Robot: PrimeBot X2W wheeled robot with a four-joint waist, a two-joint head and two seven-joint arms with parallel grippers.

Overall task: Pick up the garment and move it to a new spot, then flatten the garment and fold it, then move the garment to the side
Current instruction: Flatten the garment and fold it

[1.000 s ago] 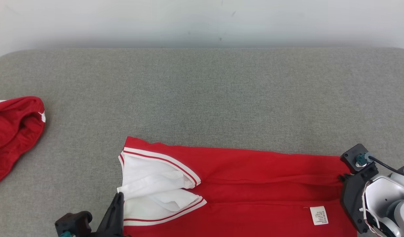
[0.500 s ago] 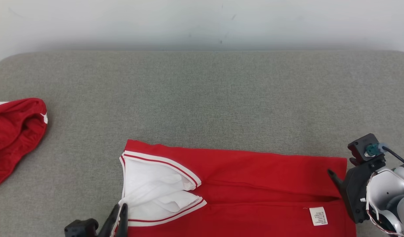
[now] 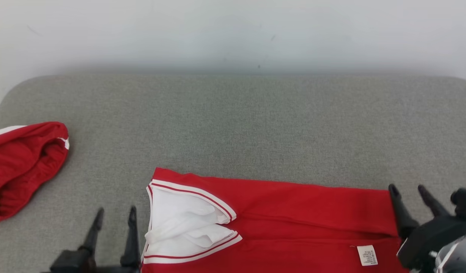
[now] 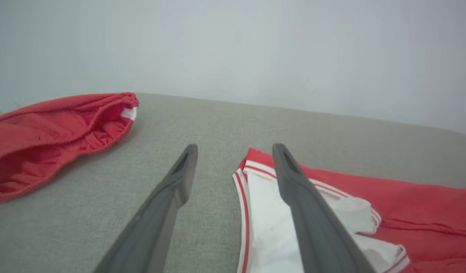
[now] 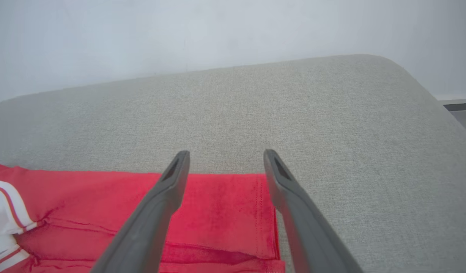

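Between the two pincers, the red garment (image 3: 301, 212) lies flat on the grey tabletop (image 3: 233, 125), its long axis running straight from one to the other. The left pincer (image 3: 116, 209) stands spread and empty just outside the white-lined end, and the right pincer (image 3: 407, 188), likewise released, sits over the plain hem at the opposite end. Each end is nearest its own arm, so the next fold likely suits both together; a second red cloth (image 3: 24, 159) lies well beyond the left pincer.

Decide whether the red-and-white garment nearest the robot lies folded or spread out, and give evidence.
Folded: the garment lies as a long band, red layers overlapping along lengthwise edges, white panels doubled at one end.
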